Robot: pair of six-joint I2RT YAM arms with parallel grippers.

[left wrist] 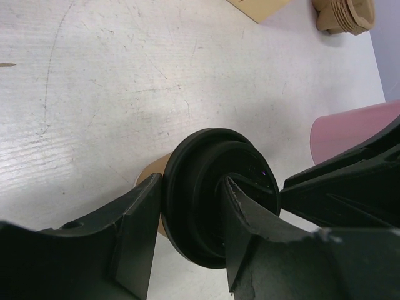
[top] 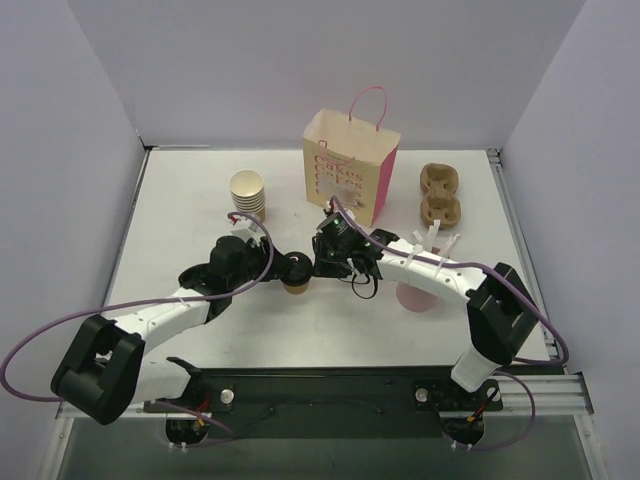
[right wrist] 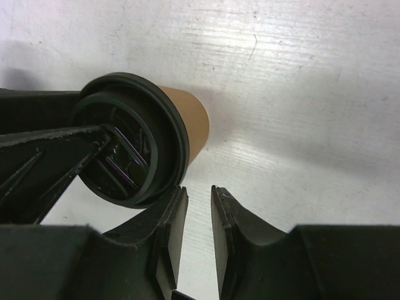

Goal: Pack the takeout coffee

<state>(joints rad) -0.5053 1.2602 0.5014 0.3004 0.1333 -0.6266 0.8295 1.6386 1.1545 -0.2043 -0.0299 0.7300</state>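
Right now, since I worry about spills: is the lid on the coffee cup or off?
On. The black lid covers the mouth of the tan cup in both wrist views; no gap shows along its rim.

Pink cup (left wrist: 350,128) cropped by edge; left tool (left wrist: 192,182) partly hides takeout coffee (left wrist: 206,156).

tan, black-lidded takeout coffee (top: 295,272), upright

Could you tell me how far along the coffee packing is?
Done: the takeout coffee has its lid on. In hand: the left gripper pinches that lid in its jaws; the right gripper sits beside, empty. Left: letting go of the lid.
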